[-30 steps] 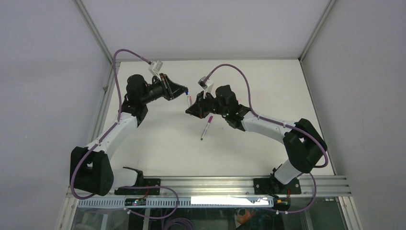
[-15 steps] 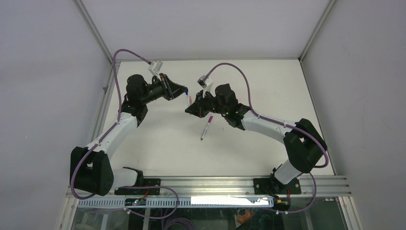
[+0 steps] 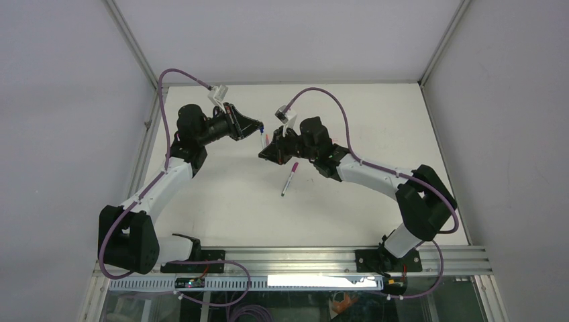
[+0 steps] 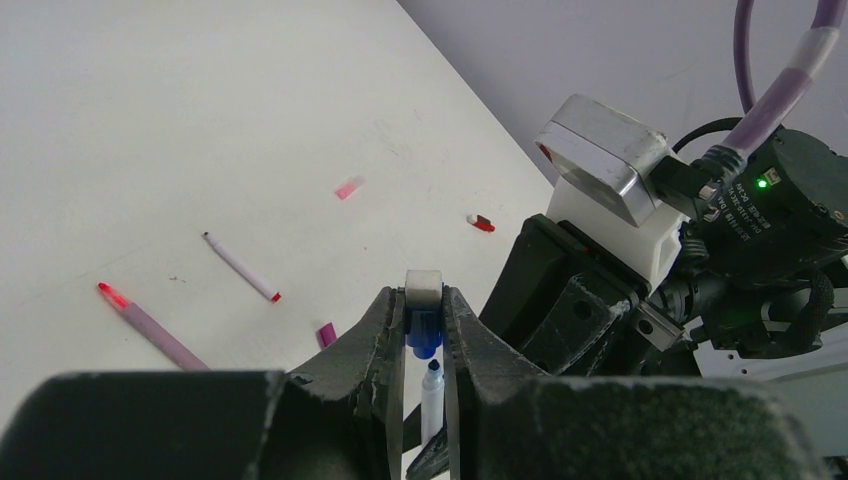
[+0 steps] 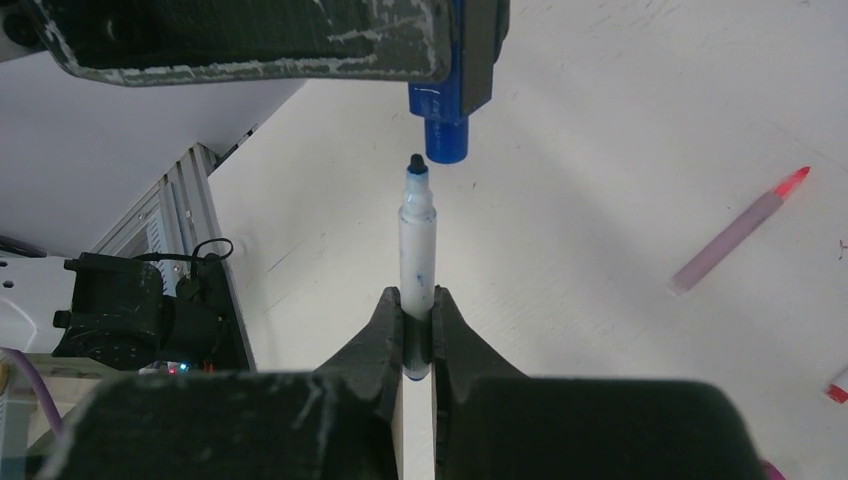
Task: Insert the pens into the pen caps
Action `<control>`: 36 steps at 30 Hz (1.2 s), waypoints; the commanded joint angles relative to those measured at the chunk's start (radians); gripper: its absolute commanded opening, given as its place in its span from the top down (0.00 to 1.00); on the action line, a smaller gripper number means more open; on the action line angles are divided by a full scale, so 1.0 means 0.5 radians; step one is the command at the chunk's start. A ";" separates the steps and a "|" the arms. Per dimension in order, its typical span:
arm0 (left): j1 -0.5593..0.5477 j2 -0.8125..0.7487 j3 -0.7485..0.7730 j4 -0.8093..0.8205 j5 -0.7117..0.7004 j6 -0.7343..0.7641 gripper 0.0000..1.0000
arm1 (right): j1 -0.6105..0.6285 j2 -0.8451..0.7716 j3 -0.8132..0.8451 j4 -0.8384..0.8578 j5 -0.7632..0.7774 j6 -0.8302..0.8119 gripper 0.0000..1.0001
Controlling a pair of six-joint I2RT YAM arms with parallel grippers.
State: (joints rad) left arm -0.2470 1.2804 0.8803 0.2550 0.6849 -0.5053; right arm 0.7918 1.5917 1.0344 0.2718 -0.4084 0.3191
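Note:
My left gripper [image 4: 424, 300] is shut on a blue pen cap [image 4: 424, 332], its open end facing the pen. My right gripper [image 5: 417, 300] is shut on a white pen with a blue tip [image 5: 417, 235]. The tip sits just short of the blue cap [image 5: 446, 120], nearly in line with it, with a small gap between. In the top view the left gripper [image 3: 260, 128] and the right gripper [image 3: 266, 153] meet above the far middle of the table.
On the table lie a pinkish pen with a red tip [image 4: 150, 325], a white pen with a red tip [image 4: 240, 267], a magenta cap [image 4: 326, 334], a pale pink cap [image 4: 348, 188] and a red cap [image 4: 481, 222]. A pen with a magenta cap [image 3: 289, 178] lies nearer.
My right gripper has edged slightly left towards the left gripper, bringing the pen tip closer to the blue cap. The left arm has barely moved.

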 commanded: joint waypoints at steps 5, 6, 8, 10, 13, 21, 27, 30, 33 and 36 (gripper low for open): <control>0.021 -0.064 0.071 0.050 0.020 0.038 1.00 | 0.014 0.014 0.052 0.037 -0.012 -0.034 1.00; 0.022 -0.066 0.069 0.047 0.020 0.038 1.00 | 0.013 0.012 0.051 0.037 -0.012 -0.038 1.00; 0.022 -0.068 0.071 0.039 0.020 0.041 1.00 | 0.009 0.003 0.045 0.037 0.005 -0.047 1.00; 0.022 -0.070 0.069 0.038 0.018 0.041 1.00 | 0.009 -0.006 0.039 0.037 0.020 -0.051 1.00; 0.022 -0.070 0.070 0.039 0.020 0.041 1.00 | 0.004 -0.008 0.039 0.031 0.027 -0.052 1.00; 0.023 -0.082 0.067 0.033 0.012 0.047 1.00 | -0.003 0.005 0.039 0.038 0.023 -0.056 1.00; 0.037 -0.088 0.059 0.033 0.005 0.041 1.00 | -0.003 0.025 0.027 0.046 0.019 -0.047 1.00; 0.037 -0.085 0.060 0.034 0.013 0.038 1.00 | -0.003 0.026 0.032 0.049 0.022 -0.049 1.00; 0.037 -0.078 0.058 0.036 0.012 0.038 1.00 | -0.003 0.018 0.040 0.044 0.022 -0.057 1.00; 0.037 -0.067 0.052 0.043 0.014 0.038 1.00 | -0.004 0.013 0.047 0.039 0.025 -0.064 1.00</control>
State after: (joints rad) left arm -0.2401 1.2732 0.8803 0.2543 0.6834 -0.5049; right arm 0.7925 1.5990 1.0344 0.2710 -0.4011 0.3065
